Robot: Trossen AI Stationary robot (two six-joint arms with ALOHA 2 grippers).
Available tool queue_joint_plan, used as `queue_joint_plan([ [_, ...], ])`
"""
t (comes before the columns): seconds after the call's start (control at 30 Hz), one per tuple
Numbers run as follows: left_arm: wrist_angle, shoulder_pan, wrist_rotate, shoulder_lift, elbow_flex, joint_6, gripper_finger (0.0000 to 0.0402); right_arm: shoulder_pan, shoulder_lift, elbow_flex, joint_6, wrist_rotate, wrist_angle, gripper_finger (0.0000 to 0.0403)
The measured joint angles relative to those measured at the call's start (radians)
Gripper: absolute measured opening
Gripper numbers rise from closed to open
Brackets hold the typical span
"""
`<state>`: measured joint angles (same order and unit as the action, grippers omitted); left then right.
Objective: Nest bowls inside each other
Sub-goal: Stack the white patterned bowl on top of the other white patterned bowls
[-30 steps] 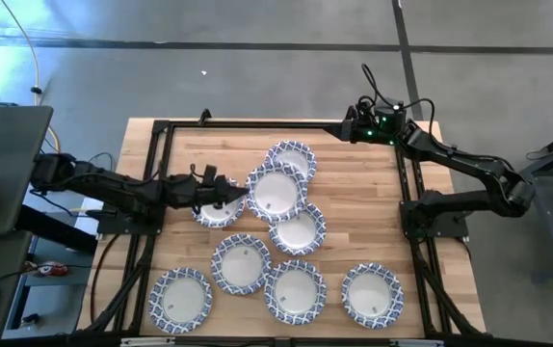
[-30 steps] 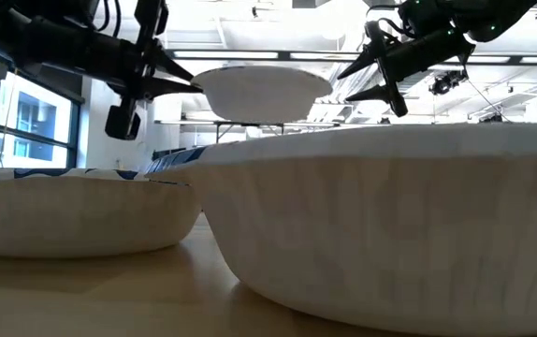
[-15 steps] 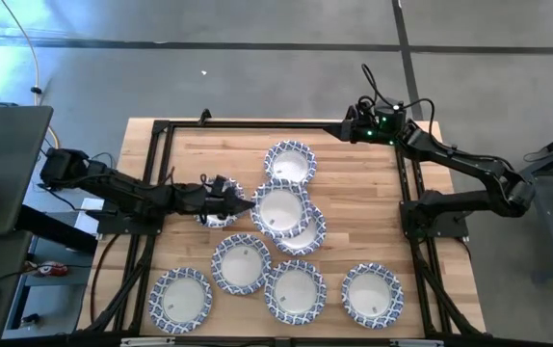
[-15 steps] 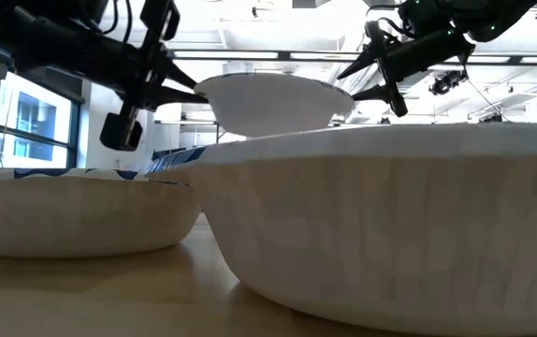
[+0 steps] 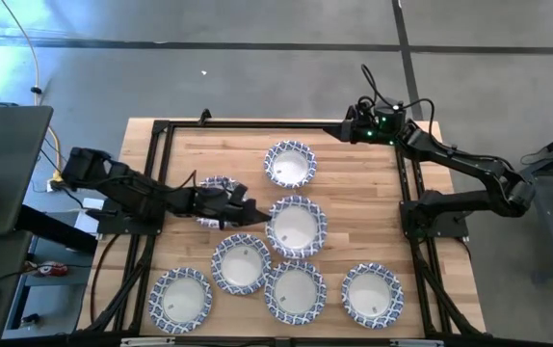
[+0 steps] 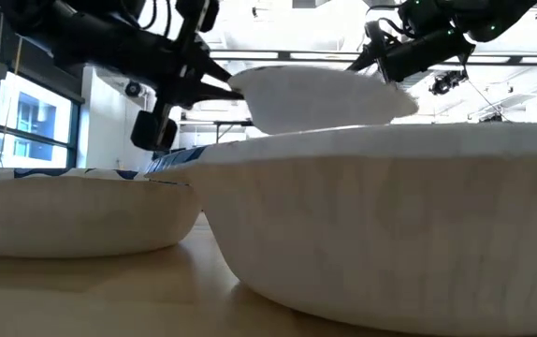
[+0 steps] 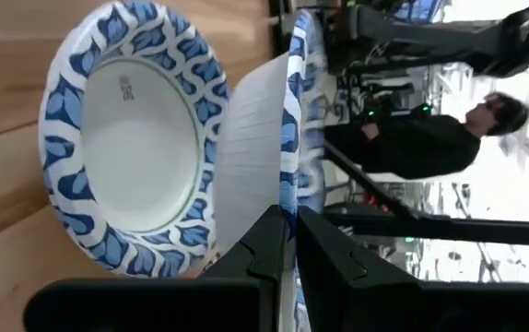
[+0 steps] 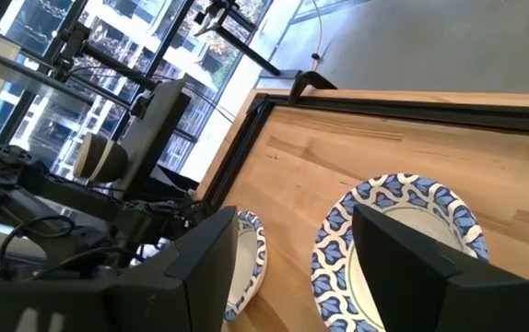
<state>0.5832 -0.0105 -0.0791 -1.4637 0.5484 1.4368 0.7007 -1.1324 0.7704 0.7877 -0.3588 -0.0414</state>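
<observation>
Bowls lie spread over the wooden worktop, each white inside and empty. Left end effector pinches the rim of one bowl at mid-worktop, over another beneath it. Right end effector hangs spread wide at the far edge, holding nothing. Whether the held bowl is seated in the lower one is hard to make out.

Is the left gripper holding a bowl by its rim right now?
Yes, the left gripper is shut on the patterned rim of a bowl, held above the table.

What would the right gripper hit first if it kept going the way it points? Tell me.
Probably none of the bowls: the right gripper, jaws open, points nearly level along the far edge, above them, though depth is unclear.
</observation>
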Motion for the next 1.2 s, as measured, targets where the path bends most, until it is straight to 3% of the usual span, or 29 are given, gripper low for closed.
queue_joint_plan([
  [0.27, -0.003, -0.006, 0.015, -0.071, 0.012, 0.016, 0.0019, -0.023, 0.000, 0.000, -0.011, -0.001, 0.011, 0.0208],
  [0.97, -0.044, 0.037, -0.036, -0.072, 0.013, 0.011, 0.0019, -0.022, 0.000, 0.000, -0.012, -0.001, 0.016, 0.0208],
  [1.2, -0.044, 0.037, -0.030, -0.072, 0.013, 0.011, 0.0047, -0.023, 0.000, 0.000, -0.017, -0.001, 0.016, 0.0208],
])
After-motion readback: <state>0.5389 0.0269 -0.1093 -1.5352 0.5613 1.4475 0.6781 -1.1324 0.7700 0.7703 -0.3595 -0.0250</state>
